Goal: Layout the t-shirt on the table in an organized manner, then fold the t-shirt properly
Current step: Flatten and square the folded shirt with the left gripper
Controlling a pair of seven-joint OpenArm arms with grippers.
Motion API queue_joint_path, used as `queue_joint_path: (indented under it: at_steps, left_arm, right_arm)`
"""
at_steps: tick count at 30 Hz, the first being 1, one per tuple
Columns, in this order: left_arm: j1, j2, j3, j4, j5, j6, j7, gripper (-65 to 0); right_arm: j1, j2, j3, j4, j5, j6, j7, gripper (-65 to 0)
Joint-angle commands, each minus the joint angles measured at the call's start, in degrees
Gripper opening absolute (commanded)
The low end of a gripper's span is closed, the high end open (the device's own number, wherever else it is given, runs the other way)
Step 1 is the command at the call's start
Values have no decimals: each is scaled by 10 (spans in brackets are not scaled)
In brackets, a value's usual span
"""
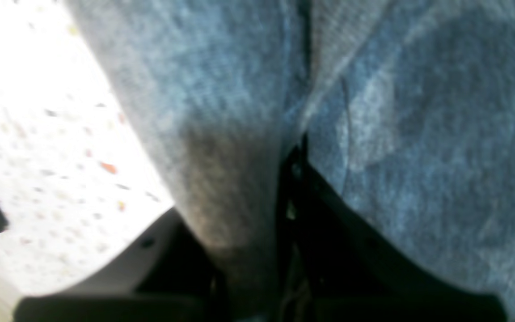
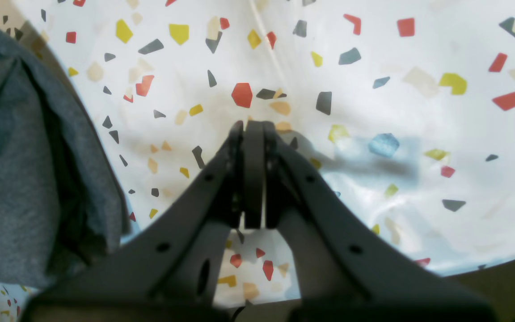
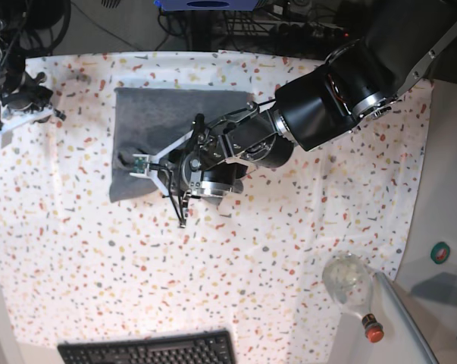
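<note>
The left claw [image 3: 184, 220], clamped on a fold of the t-shirt [image 3: 164, 121] lying far-left of centre on the counter [image 3: 289, 250], could drag the folded stack askew if the soft knit slips, while the right claw [image 2: 253, 127] hovers pressed together, empty.

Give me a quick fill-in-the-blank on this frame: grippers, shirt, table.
1. The left gripper is closed on the grey ____.
2. The right gripper is over the table with its jaws ____ and nothing between them.
3. In the base view, a black ____ lies at the table's bottom edge.
Missing words: t-shirt; shut; keyboard.
</note>
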Motion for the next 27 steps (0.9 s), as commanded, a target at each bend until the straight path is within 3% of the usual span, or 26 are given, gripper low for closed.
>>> queue_joint_path:
  at_steps: [1,3,9,13,21,24,27]
  left_arm:
    - [-19,4,3,18,-4,6,-6,-650]
    - [-20,3,4,33,-4,6,-6,-640]
    - [-24,2,0,63,1,5,9,-512]
    - [-35,2,4,64,-5,5,47,-392]
    - [-38,2,-7,65,-6,5,48,-188]
    - [-30,2,-66,98,-6,5,48,-143]
    - [-1,2,-169,164,-6,5,69,-160]
  right_arm:
    - [1,7,2,7,1,3,9,-650]
    - [1,7,1,7,1,3,9,-650]
    - [1,7,1,7,1,3,9,-650]
    - [1,7,1,7,1,3,9,-650]
    - [7,7,1,7,2,3,9,-650]
    - [8,7,1,8,2,3,9,-650]
    - [8,7,1,10,2,3,9,-650]
